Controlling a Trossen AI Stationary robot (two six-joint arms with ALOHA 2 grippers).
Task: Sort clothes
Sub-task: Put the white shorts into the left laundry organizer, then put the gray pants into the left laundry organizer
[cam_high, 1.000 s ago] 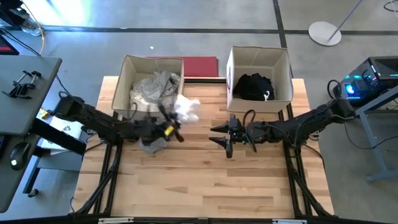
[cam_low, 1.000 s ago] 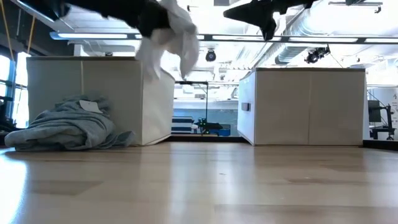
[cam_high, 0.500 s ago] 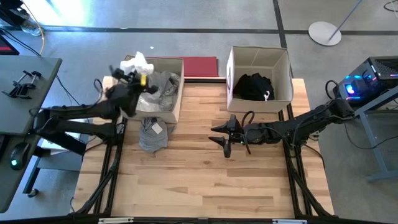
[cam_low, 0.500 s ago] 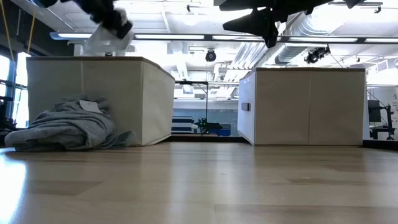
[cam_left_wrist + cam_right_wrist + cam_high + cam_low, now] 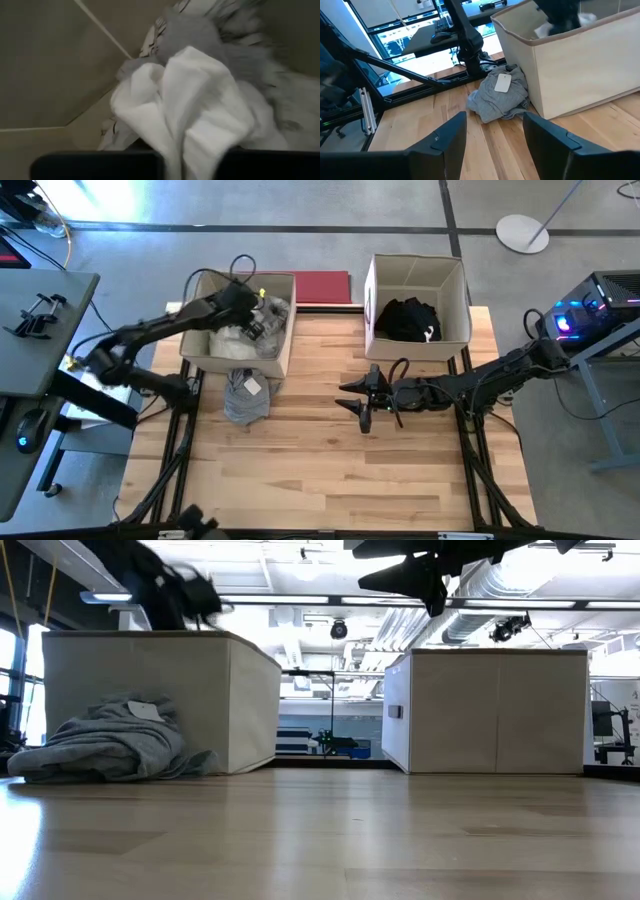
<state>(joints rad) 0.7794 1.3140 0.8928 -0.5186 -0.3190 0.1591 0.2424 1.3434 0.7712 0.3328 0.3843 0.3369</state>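
My left gripper (image 5: 252,328) reaches down into the left beige box (image 5: 283,340), shut on a white garment (image 5: 200,110). Under it lie grey and black-and-white patterned clothes (image 5: 235,35). A light grey garment with a tag (image 5: 244,394) lies crumpled on the table against that box's near wall; it also shows in the low view (image 5: 110,740) and the right wrist view (image 5: 500,95). My right gripper (image 5: 360,402) hangs open and empty above the table's middle, near the right beige box (image 5: 468,300), which holds black clothes (image 5: 405,320). My left gripper has a bunched fold of the white garment (image 5: 197,150) between its two fingers, coming from above into the box. The cloth swells out in front of the fingers and covers their tips. The rest of the garment lies on the clothes in the box.
A flat dark red mat (image 5: 322,286) lies behind the boxes at the table's far edge. The wooden table top (image 5: 330,470) stretches bare toward the near edge. Desks and gear stand off both sides of the table.
My left gripper has carried the white garment from above the table in front of the left box, up and toward the far left over the box, then down into it. The garment, which hung below the gripper, now rests on the clothes inside.
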